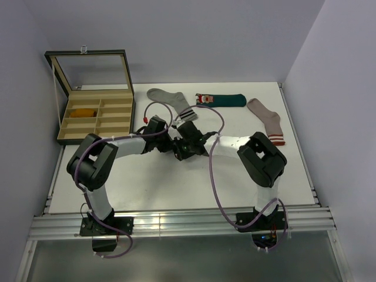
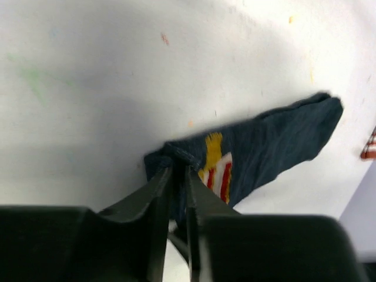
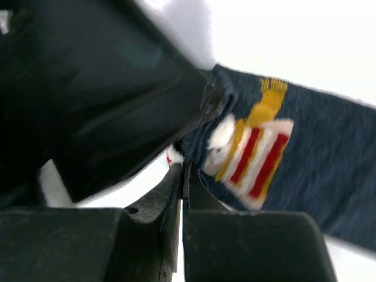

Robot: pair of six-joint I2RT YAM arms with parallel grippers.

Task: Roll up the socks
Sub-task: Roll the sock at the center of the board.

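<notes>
A white table (image 1: 176, 182) sits between pale lavender walls (image 1: 205, 35). At the upper left of the frame stands a wooden box (image 1: 94, 140) with its lid raised, and one left compartment holds the mustard-orange sock (image 1: 84, 112), bunched small. Further right, across the upper part of the table, lie a grey sock (image 1: 167, 97), the dark teal sock (image 1: 226, 100) and a pinkish sock (image 1: 267, 120). At centre frame the navy sock (image 2: 276, 141) lies flat with its end pinched in the left jaws, while the right jaws are closed tight just beside it; I cannot tell whether they catch fabric.
</notes>
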